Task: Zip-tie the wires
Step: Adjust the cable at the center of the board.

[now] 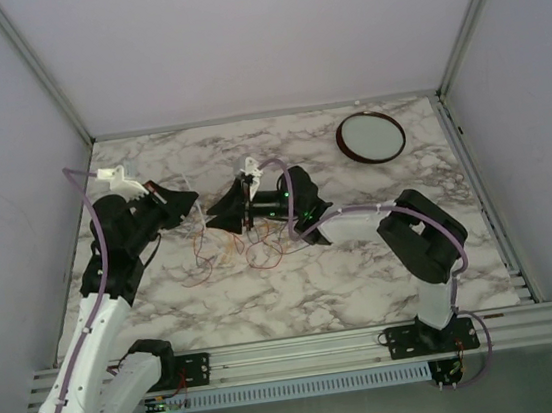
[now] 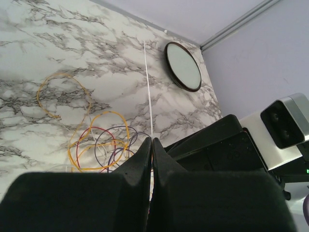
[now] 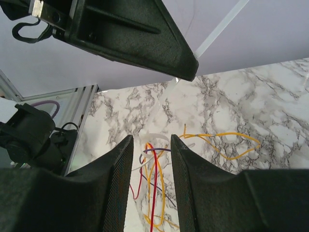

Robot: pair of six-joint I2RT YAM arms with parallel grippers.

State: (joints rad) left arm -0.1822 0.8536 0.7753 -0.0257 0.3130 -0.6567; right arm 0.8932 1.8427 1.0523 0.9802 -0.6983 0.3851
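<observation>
**Right wrist view: tie looped on wires, not cinched**

White zip tie [image 2: 148, 87] loops some of the wires [image 1: 251, 250], which hang from it above the marble table [image 1: 366, 286]. The loop looks slack and other strands sprawl loose, so pulling tight is left.

Left gripper [image 2: 151, 141] is clamped on the tie's tail. Right gripper [image 3: 151, 138] jaws stand partly apart with loop and wires between them; can't tell if they pinch.

Left arm reaches forward and points right. Right arm is bent and reaches left, tips near, high over the table.
</observation>
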